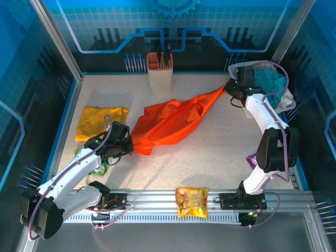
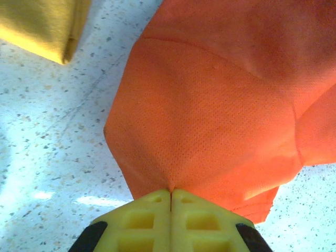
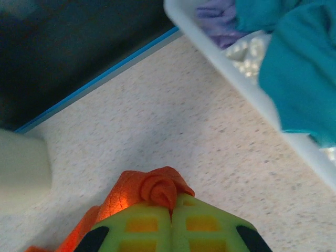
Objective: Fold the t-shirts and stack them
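Observation:
The bright orange t-shirt (image 1: 170, 121) lies stretched diagonally across the table, from lower left to the far right. My left gripper (image 1: 127, 144) is shut on its lower-left edge; in the left wrist view the orange t-shirt (image 2: 220, 105) fans out from the shut left gripper (image 2: 171, 191). My right gripper (image 1: 229, 88) is shut on the shirt's far tip, lifted near the basket; the right wrist view shows a bunched knob of orange t-shirt (image 3: 157, 186) pinched in the right gripper (image 3: 172, 210). The mustard yellow t-shirt (image 1: 98, 121) lies folded at the left, its corner (image 2: 47, 26) visible.
A white basket (image 1: 286, 97) holding teal cloth (image 1: 270, 81) stands at the far right. A beige utensil holder (image 1: 159, 71) stands at the back centre. One snack packet (image 1: 192, 201) lies on the front rail, another (image 1: 98, 168) under my left arm.

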